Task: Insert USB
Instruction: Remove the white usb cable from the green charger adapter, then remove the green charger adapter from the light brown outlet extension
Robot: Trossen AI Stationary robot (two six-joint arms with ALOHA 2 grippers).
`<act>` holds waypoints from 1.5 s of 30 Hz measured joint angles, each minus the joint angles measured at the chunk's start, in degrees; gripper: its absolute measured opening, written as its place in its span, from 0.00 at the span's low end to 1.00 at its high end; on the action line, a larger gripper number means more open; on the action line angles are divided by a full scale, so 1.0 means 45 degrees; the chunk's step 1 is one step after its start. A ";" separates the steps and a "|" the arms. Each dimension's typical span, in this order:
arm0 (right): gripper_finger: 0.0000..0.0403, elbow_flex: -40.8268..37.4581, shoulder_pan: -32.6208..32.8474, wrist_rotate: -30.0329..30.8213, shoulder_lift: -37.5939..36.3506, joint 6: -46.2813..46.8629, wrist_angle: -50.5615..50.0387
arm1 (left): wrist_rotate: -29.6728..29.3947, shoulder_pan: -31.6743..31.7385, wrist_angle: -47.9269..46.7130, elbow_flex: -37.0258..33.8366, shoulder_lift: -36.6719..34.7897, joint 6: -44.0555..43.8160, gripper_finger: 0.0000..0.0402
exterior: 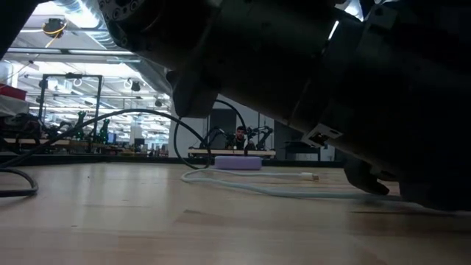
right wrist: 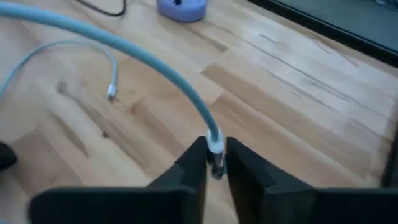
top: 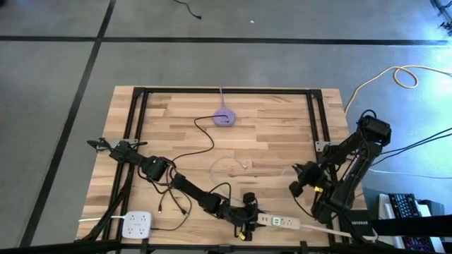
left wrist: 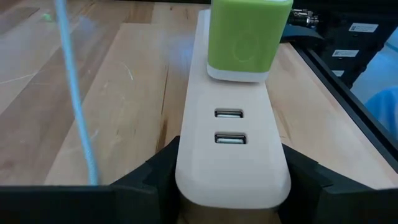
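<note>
Wooden desk (top: 268, 120) scene: left end effector (left wrist: 233, 186) clamps power strip (left wrist: 231, 134) w/ USB ports empty, right end effector (right wrist: 216, 163) pinches cable plug (right wrist: 215, 144) well apart from it, so insertion's not yet done.

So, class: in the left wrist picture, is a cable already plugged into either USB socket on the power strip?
No. Both USB sockets on the power strip are empty, below the green plug.
</note>
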 joint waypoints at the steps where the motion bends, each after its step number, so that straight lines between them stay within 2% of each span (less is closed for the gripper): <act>1: 0.20 0.0000 -0.0007 -0.0003 0.0002 -0.0290 0.0104 | 0.0000 0.0001 0.0001 0.0000 0.0000 -0.0008 0.42; 4: 0.38 0.0000 0.0022 -0.0013 -0.0002 -0.0644 0.0166 | 0.0054 0.0001 -0.0016 0.0000 0.0000 -0.0007 0.42; 9: 0.76 0.0175 0.0116 -0.0306 -0.0021 -0.0946 0.0223 | 0.0112 0.0001 -0.0051 0.0000 0.0000 -0.0009 0.42; 11: 0.90 0.0575 0.0301 -0.0438 -0.0021 -0.1953 0.0851 | 0.0112 0.0001 -0.0049 0.0000 0.0000 -0.0007 0.42; 13: 0.97 0.1088 0.0609 0.0047 -0.0022 -0.3446 0.2017 | 0.0141 0.0001 -0.0053 0.0000 0.0000 -0.0023 0.42; 15: 0.96 0.1505 0.0898 0.0692 -0.0026 -0.5706 0.4271 | 0.0140 0.0001 -0.0049 0.0000 0.0000 -0.0050 0.42; 19: 0.86 0.1676 0.1500 0.0945 0.0204 -1.1415 1.0223 | 0.0138 0.0006 -0.0020 0.0000 0.0000 -0.0044 0.42; 21: 0.82 0.1681 0.1920 0.1145 0.0585 -1.3226 1.2364 | 0.0117 0.0008 0.0033 0.0000 0.0000 -0.0042 0.42; 23: 0.81 0.1676 0.2290 0.1430 0.0950 -1.4041 1.3256 | 0.0095 0.0009 0.0024 0.0000 0.0000 0.0020 0.42; 26: 0.84 0.1640 0.2822 0.2638 0.1709 -1.3572 1.3418 | 0.0092 0.0011 0.0024 0.0000 0.0000 0.0192 0.42; 29: 0.88 0.1193 0.3128 0.3719 0.2697 -1.2037 1.3380 | 0.0087 0.0006 0.0074 0.0000 0.0000 0.0146 0.42; 33: 0.95 0.0637 0.2911 0.3561 0.4051 -1.0229 1.3449 | 0.0131 0.0011 0.0277 -0.0015 0.0010 0.0068 0.42; 34: 0.95 0.0518 0.2841 0.3020 0.4323 -0.9993 1.3277 | 0.0151 0.0011 0.0277 -0.0015 0.0010 0.0037 0.42; 35: 0.96 0.0432 0.2796 0.3312 0.4488 -0.9729 1.3323 | 0.0154 0.0012 0.0277 -0.0010 0.0010 0.0032 0.42; 39: 0.97 0.0335 0.2468 0.2194 0.4996 -0.9776 1.3743 | 0.0169 0.0016 0.0233 -0.0010 0.0010 -0.0015 0.42; 45: 0.97 0.0219 0.2162 0.2103 0.5089 -1.0079 1.4319 | 0.0180 0.0016 0.0238 -0.0005 0.0010 -0.0007 0.42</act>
